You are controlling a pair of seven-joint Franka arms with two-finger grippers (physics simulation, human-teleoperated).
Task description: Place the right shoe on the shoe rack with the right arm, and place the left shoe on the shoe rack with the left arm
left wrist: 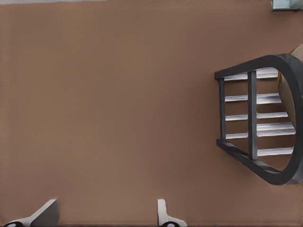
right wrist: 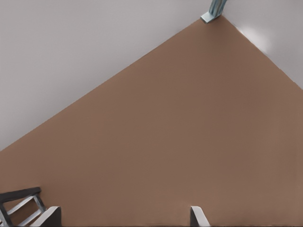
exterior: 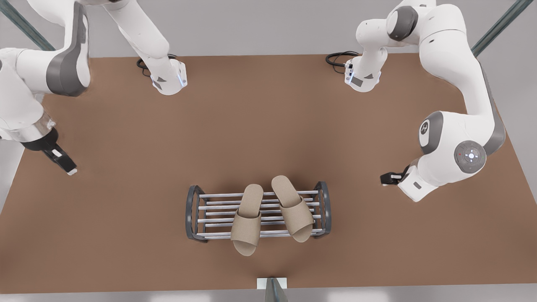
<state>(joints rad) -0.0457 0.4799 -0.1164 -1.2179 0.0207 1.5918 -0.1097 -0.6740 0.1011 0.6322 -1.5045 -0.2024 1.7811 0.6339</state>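
Both slippers laid across rack (exterior: pixel 197 212) bars, side by side: one (exterior: pixel 248 218) w/ toe overhanging front, other (exterior: pixel 292 213) angled. Left gripper (left wrist: pixel 106 215) spread, empty, above table (exterior: pixel 126 167) well left of rack. Right gripper (right wrist: pixel 124 218) spread, empty, well apart from rack.

Left pincer (exterior: pixel 69 170) open, right pincer (exterior: pixel 384 179) open, both apparently hovering

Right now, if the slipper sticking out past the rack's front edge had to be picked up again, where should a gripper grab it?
Grip the overhanging slipper by the strap band over its upper, coming from above: the band is raised, and the silver bars of the shoe rack under the sole block a side approach.
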